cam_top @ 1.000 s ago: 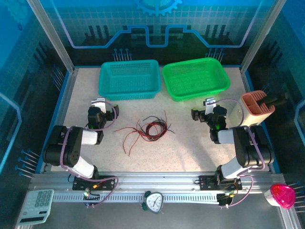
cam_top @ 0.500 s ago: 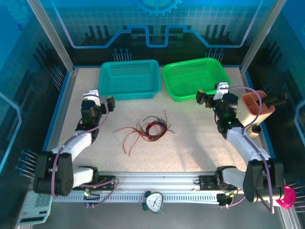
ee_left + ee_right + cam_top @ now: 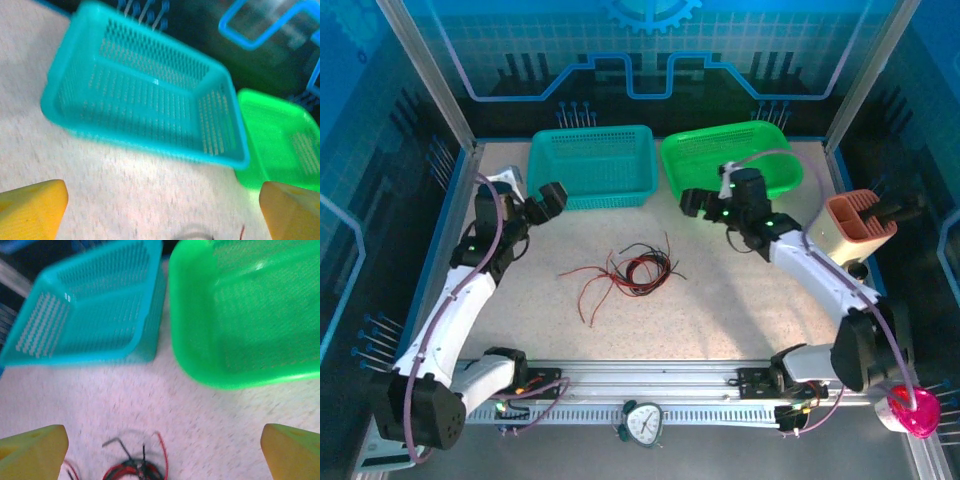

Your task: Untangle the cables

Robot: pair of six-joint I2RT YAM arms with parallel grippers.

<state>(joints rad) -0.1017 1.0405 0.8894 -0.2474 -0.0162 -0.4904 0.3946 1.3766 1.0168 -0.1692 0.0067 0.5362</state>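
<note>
The cables (image 3: 625, 270) lie in a tangled bunch of thin red and black wires at the middle of the table, with loose red ends trailing left. The right wrist view catches their top loops (image 3: 132, 465) at its bottom edge. My left gripper (image 3: 548, 200) hangs open above the table in front of the teal basket, up and left of the tangle. My right gripper (image 3: 698, 203) is open too, in front of the green basket, up and right of the tangle. Nothing is between either pair of yellow fingertips (image 3: 31, 209) (image 3: 32, 450).
A teal basket (image 3: 590, 166) and a green basket (image 3: 730, 162) stand side by side at the back. A peach holder (image 3: 860, 228) sits at the right edge. Bare table surrounds the tangle on all sides.
Both arms have stretched out. The left gripper rose toward the teal basket; the right moved left in front of the green basket. The cables have not moved.
</note>
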